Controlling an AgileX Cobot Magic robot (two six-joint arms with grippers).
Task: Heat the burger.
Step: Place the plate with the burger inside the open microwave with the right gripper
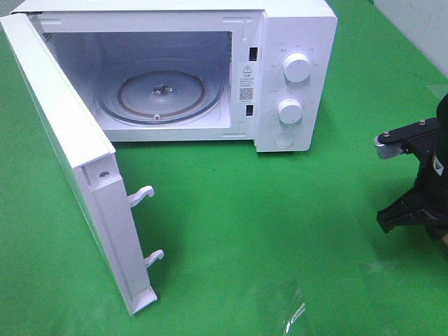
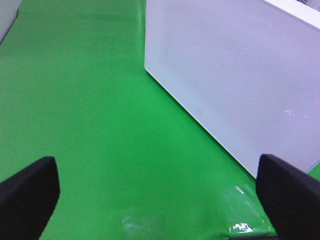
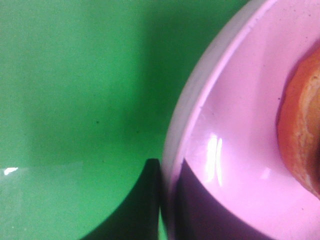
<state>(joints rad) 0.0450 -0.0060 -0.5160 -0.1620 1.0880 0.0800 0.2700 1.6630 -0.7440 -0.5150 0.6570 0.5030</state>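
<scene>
Right claw [image 3: 165,215] down at the rim of the pink dish [image 3: 235,125], one dark finger [image 3: 145,200] just outside it; cannot tell if pinched tight or only near. Left claw [image 2: 160,200] wide apart, holding nothing, beside the open door [image 2: 235,75]. Burger [image 3: 300,135] on that dish, not in the microwave [image 1: 301,24] yet. Done so far: door open, glass plate [image 1: 161,94] bare. Left to do: carry in, shut, turn a knob [image 1: 297,68].
</scene>
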